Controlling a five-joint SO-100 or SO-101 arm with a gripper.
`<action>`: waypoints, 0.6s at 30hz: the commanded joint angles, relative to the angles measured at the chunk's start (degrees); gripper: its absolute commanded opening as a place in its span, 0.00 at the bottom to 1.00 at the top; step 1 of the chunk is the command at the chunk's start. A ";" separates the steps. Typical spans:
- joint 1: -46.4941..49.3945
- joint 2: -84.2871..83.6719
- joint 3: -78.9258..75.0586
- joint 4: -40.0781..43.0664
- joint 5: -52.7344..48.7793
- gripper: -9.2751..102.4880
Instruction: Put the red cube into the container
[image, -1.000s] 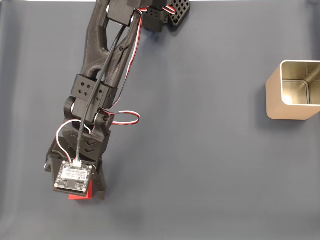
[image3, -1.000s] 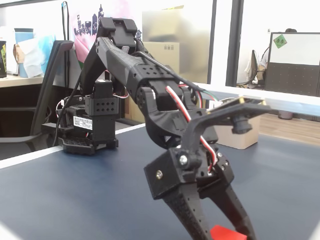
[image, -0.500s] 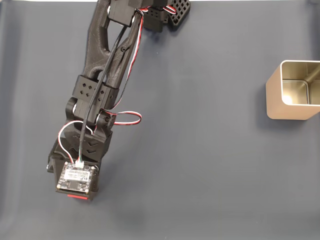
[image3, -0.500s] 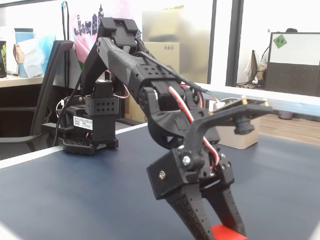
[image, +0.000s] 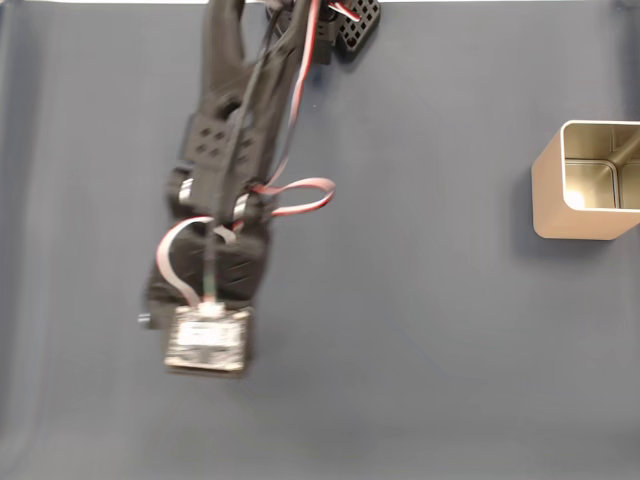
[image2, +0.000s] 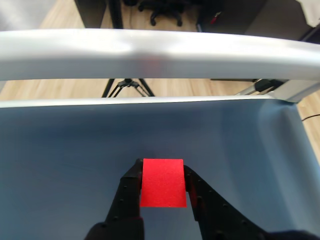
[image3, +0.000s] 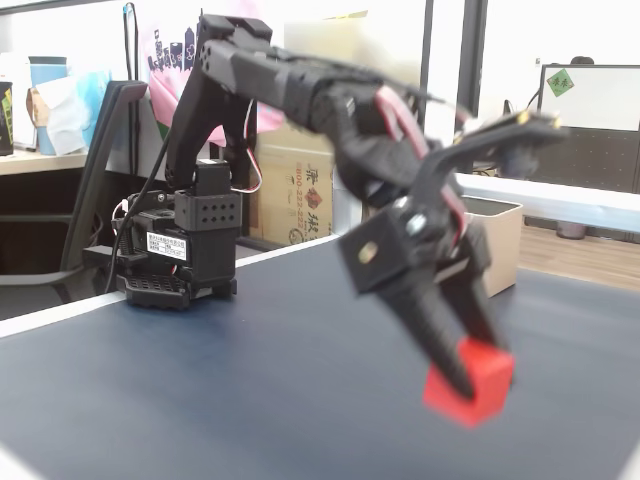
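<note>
While the arm (image: 235, 150) fills the left of a fixed view looking down on the dark table (image: 420, 350), its camera board hides what is beneath it there, so the grasp is best read from the other pictures. In the wrist view the gripper (image2: 162, 182) has its two black fingers (image2: 131, 187) pressed against the left and right faces of the red cube (image2: 162, 183), clamped flat on opposite sides with the top face showing between them. In a fixed view from the side the cube (image3: 470, 382) hangs at the fingertips above the table, clear of the surface, gripped near its upper part. It looks small, light and rigid, with matte faces that should give the fingers decent friction, so a squeeze across two parallel faces, as here, seems the right hold; a grip on corners would likely let it twist. Far to the right in the view from above, the tin (image: 590, 180) stands open-topped and well apart from the arm.
</note>
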 joint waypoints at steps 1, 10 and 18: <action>-5.10 10.20 1.32 3.69 1.58 0.08; -25.40 20.92 2.29 14.77 6.77 0.08; -42.10 25.14 2.02 21.97 10.46 0.08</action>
